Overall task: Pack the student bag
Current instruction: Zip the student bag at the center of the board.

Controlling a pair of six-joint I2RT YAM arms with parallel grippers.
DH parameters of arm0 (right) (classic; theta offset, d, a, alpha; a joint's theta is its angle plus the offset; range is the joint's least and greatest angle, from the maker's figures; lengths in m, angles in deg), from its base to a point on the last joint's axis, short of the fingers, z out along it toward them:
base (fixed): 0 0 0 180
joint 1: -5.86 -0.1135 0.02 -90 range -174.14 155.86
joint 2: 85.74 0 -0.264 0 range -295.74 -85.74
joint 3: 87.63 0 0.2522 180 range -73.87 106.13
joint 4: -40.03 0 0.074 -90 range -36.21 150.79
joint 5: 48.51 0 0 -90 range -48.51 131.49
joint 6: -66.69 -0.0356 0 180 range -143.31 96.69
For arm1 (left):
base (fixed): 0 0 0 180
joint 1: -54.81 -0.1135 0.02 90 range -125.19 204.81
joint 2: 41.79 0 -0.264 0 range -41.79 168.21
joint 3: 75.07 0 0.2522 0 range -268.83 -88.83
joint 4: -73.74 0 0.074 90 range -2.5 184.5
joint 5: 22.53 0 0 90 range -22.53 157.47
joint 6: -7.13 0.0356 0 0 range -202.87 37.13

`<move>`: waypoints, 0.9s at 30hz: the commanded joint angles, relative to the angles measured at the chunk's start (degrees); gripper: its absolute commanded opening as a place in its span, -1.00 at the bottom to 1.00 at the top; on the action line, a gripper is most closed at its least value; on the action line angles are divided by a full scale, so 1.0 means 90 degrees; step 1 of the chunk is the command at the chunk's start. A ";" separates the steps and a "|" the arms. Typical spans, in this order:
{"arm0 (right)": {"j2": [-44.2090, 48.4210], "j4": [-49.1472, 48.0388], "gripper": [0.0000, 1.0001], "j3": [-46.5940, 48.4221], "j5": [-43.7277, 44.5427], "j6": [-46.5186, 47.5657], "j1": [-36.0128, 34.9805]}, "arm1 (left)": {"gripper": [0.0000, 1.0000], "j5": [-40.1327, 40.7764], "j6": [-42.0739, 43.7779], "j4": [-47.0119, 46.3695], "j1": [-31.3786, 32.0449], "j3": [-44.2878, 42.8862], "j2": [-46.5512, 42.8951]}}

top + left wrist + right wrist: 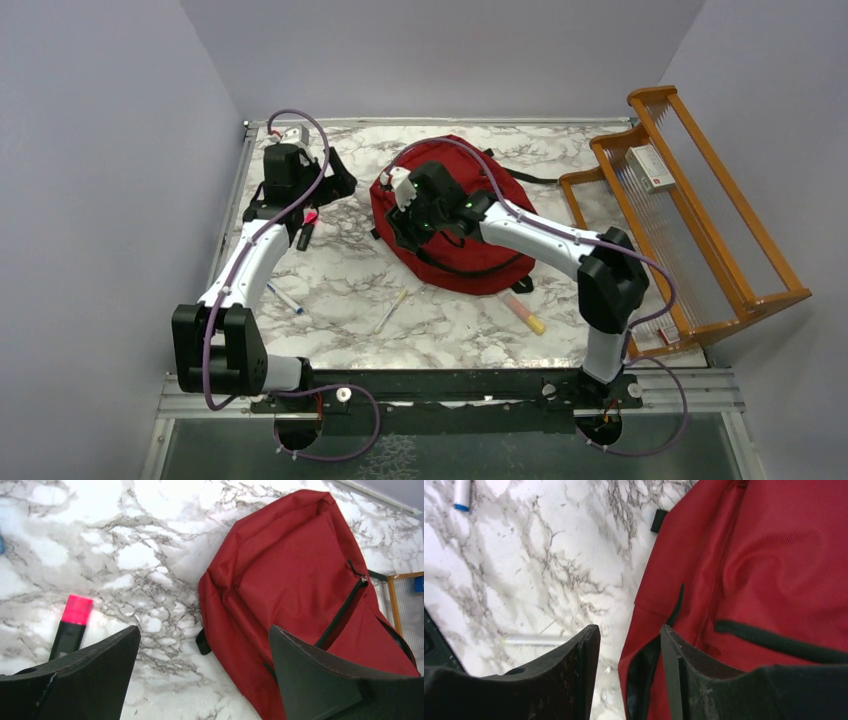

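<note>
Rumpled fabric backpack [295, 570] (black-zippered) on marbled tabletop [340, 275].

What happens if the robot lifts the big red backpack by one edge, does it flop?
The big red fabric backpack would probably flop and sag, since its cloth lies creased and flat. It likely feels light, looking unstuffed. Pushed, it might bunch or slide on the smooth marble table, not roll.

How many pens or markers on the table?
4: pink-capped marker by left fingers; blue-tipped pen beside left arm; pale pen and yellow highlighter nearside of bag. More may be hidden.
</note>
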 commanded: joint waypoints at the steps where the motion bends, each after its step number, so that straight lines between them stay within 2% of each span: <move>1: -0.0704 0.0542 0.01 0.0887 0.0319 0.0572 -0.0096 | 0.98 0.0140 -0.0056 0.0462 -0.0071 0.0083 -0.0394; 8: -0.1412 0.1062 -0.12 0.1593 0.0536 0.0794 -0.0125 | 0.98 -0.0357 0.0107 0.0263 -0.0102 0.0363 -0.0494; 27: -0.2046 0.1245 -0.23 0.2033 0.1123 0.0682 -0.0153 | 0.98 -0.0486 0.0189 0.0277 -0.0097 0.0594 -0.0625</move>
